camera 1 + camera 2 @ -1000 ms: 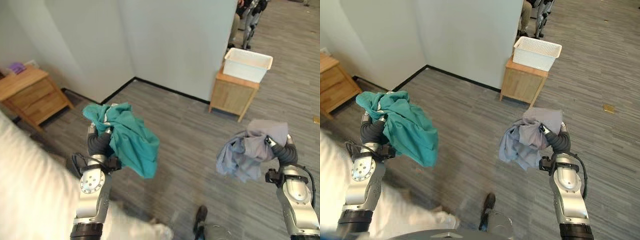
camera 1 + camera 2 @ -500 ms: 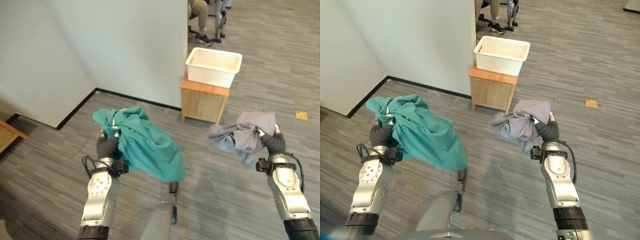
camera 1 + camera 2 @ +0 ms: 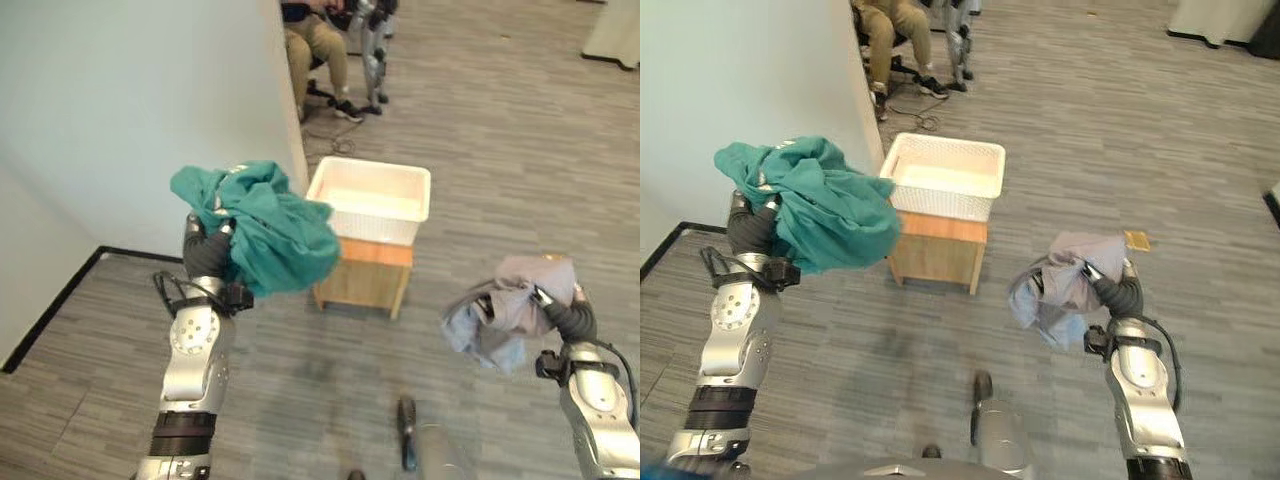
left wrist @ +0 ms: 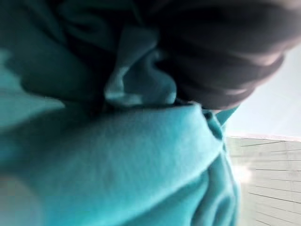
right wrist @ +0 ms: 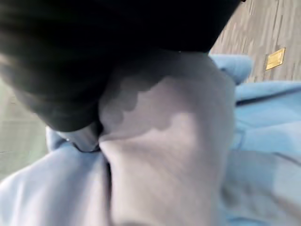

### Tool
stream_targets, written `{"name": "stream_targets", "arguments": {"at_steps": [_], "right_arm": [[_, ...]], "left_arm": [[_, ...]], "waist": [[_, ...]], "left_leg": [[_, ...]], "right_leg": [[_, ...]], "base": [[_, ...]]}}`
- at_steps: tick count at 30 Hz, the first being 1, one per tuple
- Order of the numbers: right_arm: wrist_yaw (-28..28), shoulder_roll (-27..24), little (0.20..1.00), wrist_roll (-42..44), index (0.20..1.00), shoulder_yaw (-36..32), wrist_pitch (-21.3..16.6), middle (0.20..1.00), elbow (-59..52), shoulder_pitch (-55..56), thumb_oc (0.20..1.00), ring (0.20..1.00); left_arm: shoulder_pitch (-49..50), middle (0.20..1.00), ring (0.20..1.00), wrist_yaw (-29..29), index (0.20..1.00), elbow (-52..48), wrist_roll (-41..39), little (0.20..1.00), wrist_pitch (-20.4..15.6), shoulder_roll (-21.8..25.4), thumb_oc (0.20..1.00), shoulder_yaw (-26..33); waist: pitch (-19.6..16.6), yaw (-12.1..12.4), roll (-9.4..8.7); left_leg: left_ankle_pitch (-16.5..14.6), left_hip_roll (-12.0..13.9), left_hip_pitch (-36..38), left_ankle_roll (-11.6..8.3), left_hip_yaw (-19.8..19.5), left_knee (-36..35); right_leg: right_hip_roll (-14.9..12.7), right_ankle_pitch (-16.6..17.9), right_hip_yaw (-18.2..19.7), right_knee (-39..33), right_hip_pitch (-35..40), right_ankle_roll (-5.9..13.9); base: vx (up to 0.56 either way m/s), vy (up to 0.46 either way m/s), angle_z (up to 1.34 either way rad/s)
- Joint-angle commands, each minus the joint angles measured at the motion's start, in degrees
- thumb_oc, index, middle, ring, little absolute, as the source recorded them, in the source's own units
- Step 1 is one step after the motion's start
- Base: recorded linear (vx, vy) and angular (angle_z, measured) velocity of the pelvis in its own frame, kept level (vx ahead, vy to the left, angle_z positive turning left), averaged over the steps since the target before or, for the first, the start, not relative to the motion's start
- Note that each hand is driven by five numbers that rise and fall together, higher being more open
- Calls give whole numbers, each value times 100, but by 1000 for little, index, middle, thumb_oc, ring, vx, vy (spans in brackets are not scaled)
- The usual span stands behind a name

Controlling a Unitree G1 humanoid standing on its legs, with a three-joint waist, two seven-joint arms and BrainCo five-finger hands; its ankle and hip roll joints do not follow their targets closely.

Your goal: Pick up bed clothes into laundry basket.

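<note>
Left eye view, grey plank floor (image 3: 520, 150), hands clutching teal cloth (image 3: 265, 225), grey cloth (image 3: 510, 310).

The basket (image 3: 368, 203) sits on a small cabinet (image 3: 364, 281) beside the wall (image 3: 130, 110), between two held garments.

The room was evenly and fairly brightly lit, with soft, faint shadows on the grey plank floor (image 3: 480, 150). No glare showed on the pale wall (image 3: 120, 100). In the head views the grey garment (image 3: 515, 310) was smeared by motion blur, while the teal garment (image 3: 265, 225) stayed fairly crisp. Both wrist views were out of focus: the teal cloth there lay soft and dim, the grey cloth likewise, each with a dark blurred mass at one edge.
</note>
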Motion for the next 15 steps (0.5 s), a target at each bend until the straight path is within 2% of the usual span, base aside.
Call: {"name": "stream_targets", "arguments": {"at_steps": [1,5,9,10,12,13,15], "right_arm": [[73,-119,200,115,200,-219,-423,200,-311,-579,200,200],[109,-189,200,227,200,-212,-477,200,-315,-737,200,200],[103,-316,200,295,200,-185,-509,200,-309,-919,200,200],[65,-479,200,284,200,-217,-513,200,-260,-1099,200,200],[-46,-674,200,232,200,-310,-527,200,-215,-1205,200,200],[-96,-832,200,217,200,-384,-535,200,-174,-1270,200,200],[-97,-1173,200,274,200,-338,-586,200,96,-1506,200,200]], "left_arm": [[288,200,200,-158,200,-476,-90,200,-429,165,200,50],[429,200,200,-222,200,-529,-174,200,-413,50,200,88],[552,200,200,-245,200,-494,-208,200,-347,46,200,54],[581,200,200,-252,200,-442,-234,200,-330,46,200,38],[543,200,200,-275,200,-416,-319,200,-318,27,200,-40],[504,200,200,-288,200,-374,-321,200,-305,6,200,-116],[541,200,200,-377,200,-286,-316,200,-303,21,200,-251]], "waist": [[-367,462,97],[-524,470,98],[-505,557,49],[-459,632,-8],[-407,650,-68],[-323,663,-129],[-317,767,-165]], "left_leg": [[555,808,-712,-62,681,-241],[536,812,-744,-154,554,-298],[466,893,-758,-258,407,-225],[469,929,-898,-346,406,11],[530,1112,-1112,-471,674,95],[636,1226,-1329,-478,1033,158],[625,1221,-1438,-455,1224,184]], "right_leg": [[-61,-141,-404,93,938,450],[-13,-167,-718,-286,1239,379],[27,-262,-983,-383,1434,277],[-6,-296,-1165,-403,1487,248],[-136,-364,-1481,-450,1587,296],[-266,-321,-1690,-493,1669,345],[-315,-255,-1909,-554,1692,412]], "base": [[285,-159,57],[188,-91,57],[112,-74,44],[30,-13,38],[36,30,37],[-1,26,94],[-1,2,133]]}}
